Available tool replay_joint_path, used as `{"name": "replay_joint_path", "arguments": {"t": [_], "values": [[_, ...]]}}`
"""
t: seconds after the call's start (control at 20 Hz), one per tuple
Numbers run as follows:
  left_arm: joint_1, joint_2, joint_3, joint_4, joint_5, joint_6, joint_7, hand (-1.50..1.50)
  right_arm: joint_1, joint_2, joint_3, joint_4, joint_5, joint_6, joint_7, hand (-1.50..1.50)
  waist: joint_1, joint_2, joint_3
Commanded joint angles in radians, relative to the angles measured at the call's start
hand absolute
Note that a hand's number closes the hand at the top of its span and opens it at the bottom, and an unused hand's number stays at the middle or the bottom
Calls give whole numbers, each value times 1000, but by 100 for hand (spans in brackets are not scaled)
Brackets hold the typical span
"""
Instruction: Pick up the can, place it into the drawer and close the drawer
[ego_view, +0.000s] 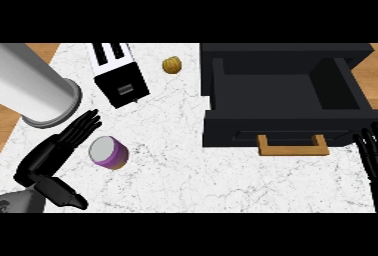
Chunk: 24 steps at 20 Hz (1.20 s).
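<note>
- Can (108, 152): purple wall, pale grey top, standing on the white marbled counter (192, 175) in its lower left part. Upright, so the flat end faces up. Not in the drawer; well apart from it.
- Left hand (55, 150): black, entering from the lower left corner on a grey forearm. Fingers straight and spread, pointing up and to the right, lying just beside the can on its left. Thumb sticks out low, toward the bottom edge. Hand is released, nothing grasped; whether the fingers touch the can's wall, cannot tell.
- Right hand (368, 152): only a few black fingers show at the right edge, near the drawer's front corner. Whether released or clenched, cannot tell.
- Drawer (280, 112): black, pulled open at the upper right, inside dark and in full view. Wooden handle (292, 145) on its front face, toward the lower edge.
- Toaster (118, 75): black and white, upper left of centre, slots at the far end.
- Large white cylinder (33, 82): grey rim, standing upright at the far left, near the left hand's fingertips.
- Small golden-brown ridged item (172, 65): between toaster and drawer, near the counter's far edge.
</note>
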Motion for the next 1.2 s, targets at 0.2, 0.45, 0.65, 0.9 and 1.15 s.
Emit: {"name": "replay_joint_path", "arguments": {"t": [0.2, 0.45, 0.65, 0.9, 1.15], "values": [[-91, 45, 9, 297, -149, 18, -232, -150, 11, 41, 35, -23, 49, -8, -15, -150, -4, 1, 0], [-41, 21, -26, 285, -181, 49, -282, -150, -55, 67, 60, 86, 107, -41, -53, -150, 3, 0, 0], [-166, 98, -8, 568, -238, 44, -453, -150, -89, 9, 5, -45, 16, -24, 115, -150, -7, 3, -1], [-198, 124, -18, 627, -232, 21, -468, -150, 9, 43, 13, -56, 30, -2, 16, -150, -9, 2, -1], [-262, 95, -24, 753, -253, 95, -482, -150, -64, -12, -51, 0, -2, 9, 31, -150, -6, 3, -1]]}}
